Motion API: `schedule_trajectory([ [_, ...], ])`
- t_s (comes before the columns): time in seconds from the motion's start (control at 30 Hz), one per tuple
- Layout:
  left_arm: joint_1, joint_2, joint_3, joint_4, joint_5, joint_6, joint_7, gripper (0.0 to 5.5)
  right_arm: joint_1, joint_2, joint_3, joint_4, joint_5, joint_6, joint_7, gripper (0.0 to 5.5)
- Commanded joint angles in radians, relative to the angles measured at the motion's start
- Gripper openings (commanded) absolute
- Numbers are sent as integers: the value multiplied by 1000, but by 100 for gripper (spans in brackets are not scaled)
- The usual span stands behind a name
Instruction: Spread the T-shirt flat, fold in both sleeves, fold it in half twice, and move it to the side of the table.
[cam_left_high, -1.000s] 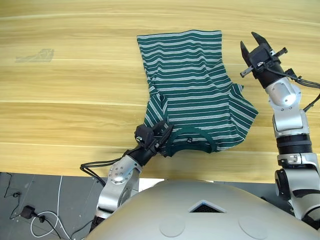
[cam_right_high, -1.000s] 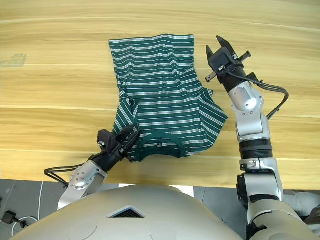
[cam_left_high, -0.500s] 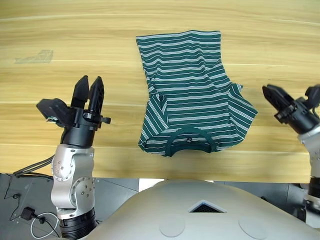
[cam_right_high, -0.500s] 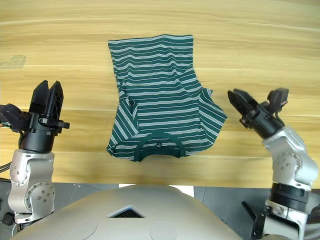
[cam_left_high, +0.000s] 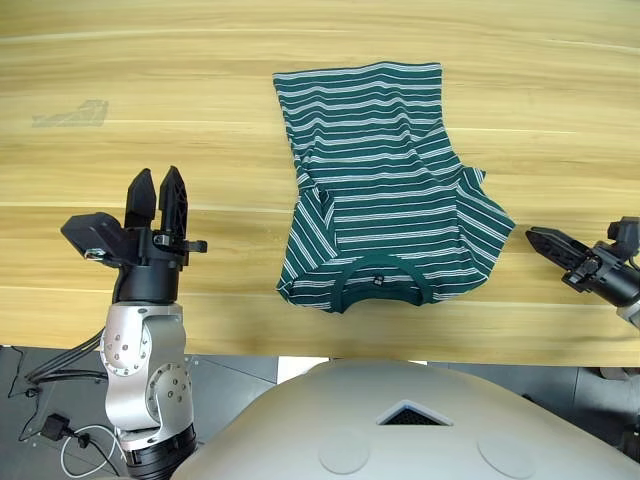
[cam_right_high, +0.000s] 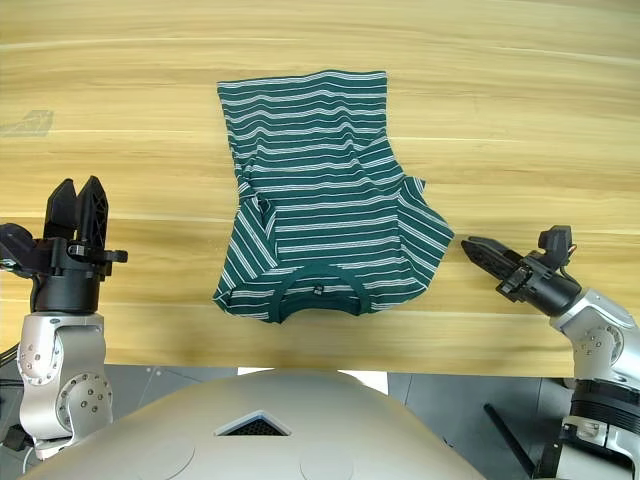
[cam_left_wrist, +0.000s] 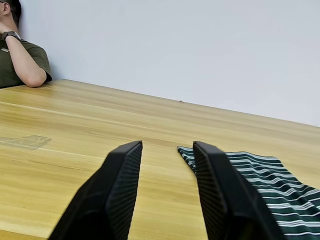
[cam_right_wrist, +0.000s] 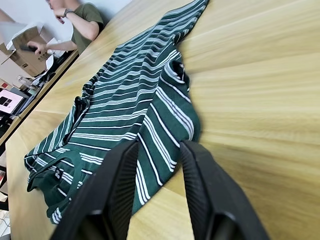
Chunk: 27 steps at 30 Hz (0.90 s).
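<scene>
The green T-shirt (cam_left_high: 385, 190) with white stripes lies on the wooden table (cam_left_high: 150, 60), collar (cam_left_high: 378, 283) toward me and hem at the far side. Its left sleeve is folded inward, and the right sleeve (cam_left_high: 490, 222) sticks out a little. My left gripper (cam_left_high: 157, 190) stands open, well to the left of the shirt and touching nothing. To the right, near the table's front edge, my right gripper (cam_left_high: 537, 237) is open, pointing at the right sleeve and a short gap away from it. The shirt (cam_right_wrist: 130, 100) stretches away beyond its fingers.
Bare wood surrounds the shirt on both sides and beyond the hem. A faint tape mark (cam_left_high: 70, 113) sits at the far left of the table. The front edge (cam_left_high: 230, 345) runs just below the collar, with cables (cam_left_high: 60, 430) on the floor beneath.
The left gripper has let go of the shirt's near-left corner and pulled out to the left. The right gripper swung from beside the far right of the shirt to the near right edge.
</scene>
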<state>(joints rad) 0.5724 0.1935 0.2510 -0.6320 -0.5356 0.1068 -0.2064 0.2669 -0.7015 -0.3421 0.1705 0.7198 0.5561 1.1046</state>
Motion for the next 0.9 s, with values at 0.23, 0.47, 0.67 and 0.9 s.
schedule_trajectory([
  [0.23,-1,-25,-34,11,80,-13,1,186,-111,43,37,9,-19,89,-85,155],
  [0.47,1,-30,-44,11,106,-12,5,186,-130,37,35,52,-45,106,-111,155],
  [0.67,-6,-34,-44,18,116,-7,3,186,-110,21,29,86,-56,80,-45,155],
  [0.9,-7,-39,-50,29,129,-14,0,192,-110,28,42,108,-80,101,-32,245],
])
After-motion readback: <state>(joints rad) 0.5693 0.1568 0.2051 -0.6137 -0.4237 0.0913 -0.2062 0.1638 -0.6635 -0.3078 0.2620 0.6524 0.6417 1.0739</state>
